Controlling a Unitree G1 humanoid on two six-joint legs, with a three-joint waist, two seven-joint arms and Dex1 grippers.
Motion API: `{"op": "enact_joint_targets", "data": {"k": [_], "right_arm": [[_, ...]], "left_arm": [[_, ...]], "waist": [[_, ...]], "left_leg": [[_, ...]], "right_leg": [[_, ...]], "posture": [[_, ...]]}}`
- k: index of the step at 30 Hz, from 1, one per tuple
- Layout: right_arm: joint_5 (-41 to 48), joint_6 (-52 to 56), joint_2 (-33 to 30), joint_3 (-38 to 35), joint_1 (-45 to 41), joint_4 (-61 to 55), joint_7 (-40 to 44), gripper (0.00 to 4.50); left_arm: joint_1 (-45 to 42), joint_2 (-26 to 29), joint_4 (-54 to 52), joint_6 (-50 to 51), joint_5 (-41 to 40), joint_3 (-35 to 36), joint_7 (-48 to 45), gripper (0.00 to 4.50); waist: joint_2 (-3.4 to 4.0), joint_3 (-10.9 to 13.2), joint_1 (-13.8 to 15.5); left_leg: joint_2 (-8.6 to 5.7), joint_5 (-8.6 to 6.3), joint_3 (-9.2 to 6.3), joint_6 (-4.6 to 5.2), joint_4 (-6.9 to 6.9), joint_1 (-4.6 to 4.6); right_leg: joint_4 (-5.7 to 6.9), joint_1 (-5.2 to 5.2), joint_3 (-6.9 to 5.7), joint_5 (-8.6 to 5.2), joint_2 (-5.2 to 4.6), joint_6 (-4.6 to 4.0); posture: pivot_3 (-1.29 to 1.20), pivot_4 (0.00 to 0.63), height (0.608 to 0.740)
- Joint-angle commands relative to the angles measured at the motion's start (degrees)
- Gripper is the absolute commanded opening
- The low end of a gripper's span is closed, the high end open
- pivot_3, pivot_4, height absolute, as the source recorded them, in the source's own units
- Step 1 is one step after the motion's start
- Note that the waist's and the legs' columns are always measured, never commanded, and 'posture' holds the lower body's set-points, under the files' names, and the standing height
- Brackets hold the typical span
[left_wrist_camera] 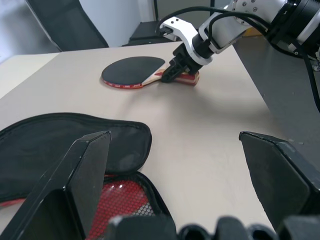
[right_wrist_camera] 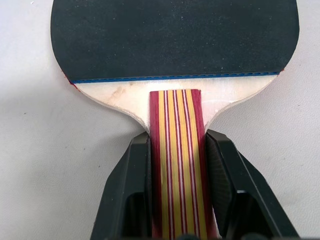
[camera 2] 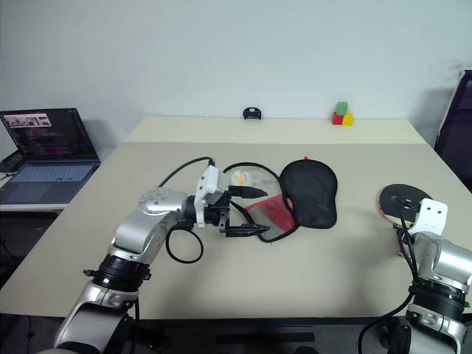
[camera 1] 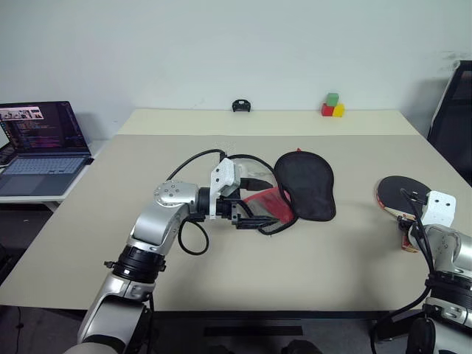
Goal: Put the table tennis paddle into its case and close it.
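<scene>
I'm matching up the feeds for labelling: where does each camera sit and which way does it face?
Head views: look forward and down at the beige table, both arms showing.
Left wrist: looks past the open left gripper over the black-and-red fabric case toward the right gripper.
Right wrist: looks down on the red-striped-handled, black-faced paddle, handle between its fingers.
All share the paddle.

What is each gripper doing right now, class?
Left gripper: open, empty, beside the case.
Right gripper: shut on the table tennis paddle handle.

The right gripper (right_wrist_camera: 177,165) is covering the sides of the table tennis paddle (right_wrist_camera: 175,55) handle; the blade's top is running off frame. The left gripper (camera 1: 254,215) is hiding part of the case (camera 1: 306,184).
</scene>
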Motion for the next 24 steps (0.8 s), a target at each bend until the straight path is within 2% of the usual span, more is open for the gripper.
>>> {"op": "enact_joint_targets", "data": {"k": [1,8,16,19,24], "right_arm": [[2.1,0.8,1.6,-0.6,-2.1,-1.2,-0.4,1.10],[3.9,2.8,1.1,-1.8,-7.5,-4.9,-0.9,1.10],[6.1,6.6,1.5,2.6,-10.8,-13.1,-0.3,1.10],[7.2,9.5,3.3,3.6,-12.2,-16.3,-0.8,1.10],[7.6,12.9,11.6,7.3,-14.2,-20.5,-2.8,1.10]], "left_arm": [[0.9,2.2,-2.1,-0.2,-0.3,2.1,0.6,4.50],[2.2,5.0,-2.7,0.4,-1.1,3.6,1.2,4.50],[3.2,6.1,-3.2,0.8,-1.2,4.4,2.1,4.50],[3.5,6.3,-3.4,0.9,-1.3,4.5,2.3,4.50],[3.8,6.3,-3.9,1.2,-1.4,4.5,2.8,4.50]], "waist": [[0.01,0.0,-0.3],[0.24,0.2,-0.9],[0.46,0.3,-0.6],[0.46,0.3,-0.6],[0.47,0.3,-0.8]], "left_leg": [[0.00,0.00,0.00,0.00,-0.01,0.00],[0.00,0.00,0.05,0.00,-0.09,-0.23],[0.00,0.01,0.03,-0.01,-0.35,-0.55],[0.00,0.01,0.03,-0.02,-0.48,-0.59],[0.03,0.04,0.01,-0.07,-0.77,-0.59]], "right_leg": [[0.00,-0.01,0.00,0.00,0.00,0.00],[0.02,-0.34,0.08,0.00,0.00,-0.01],[-0.27,-0.58,0.02,-0.01,-0.02,-0.02],[-0.42,-0.62,0.01,0.00,-0.03,-0.02],[-0.68,-0.65,-0.02,0.00,-0.02,-0.03]], "posture": [[0.00,0.150,0.740],[0.00,0.150,0.740],[0.00,0.150,0.740],[0.00,0.150,0.740],[0.00,0.150,0.740]]}}
